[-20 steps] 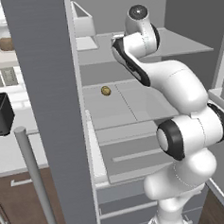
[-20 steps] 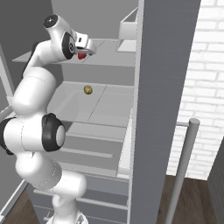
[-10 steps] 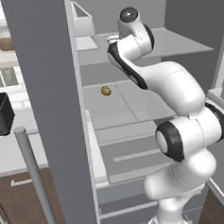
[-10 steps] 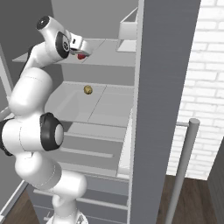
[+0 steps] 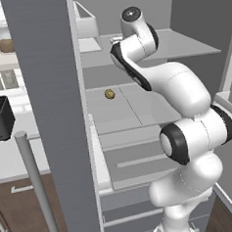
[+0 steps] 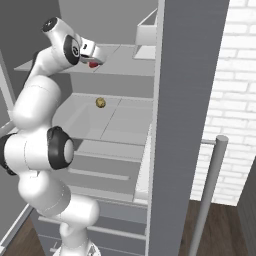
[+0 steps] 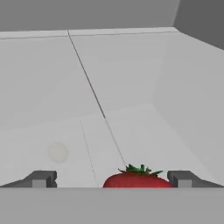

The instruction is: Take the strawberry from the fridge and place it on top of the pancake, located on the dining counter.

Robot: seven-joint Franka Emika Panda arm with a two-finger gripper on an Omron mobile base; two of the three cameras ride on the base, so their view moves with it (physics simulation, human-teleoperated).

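The strawberry (image 7: 137, 178), bright red with a green leafy top, lies on the fridge's upper shelf (image 6: 125, 62). In the hand view it sits between the two dark fingertips of my gripper (image 7: 111, 179), nearer the right one, with a gap only on the left side. My gripper is open and holds nothing. In the right base view the strawberry (image 6: 93, 64) peeks out red just under the hand (image 6: 92, 52), which reaches in over the upper shelf. The open fridge (image 5: 137, 106) has pale grey shelves. The pancake and dining counter are out of view.
A small yellowish-brown round item (image 5: 109, 94) rests on the middle shelf below. A white bin (image 5: 86, 26) stands on the upper shelf's left. The grey fridge door (image 5: 54, 117) with its silver bar handle (image 5: 37, 187) stands open at left. A black toaster (image 5: 0, 117) sits beyond it.
The arm has shifted only slightly along the upper shelf, keeping the hand over the strawberry. The jaws stayed open.
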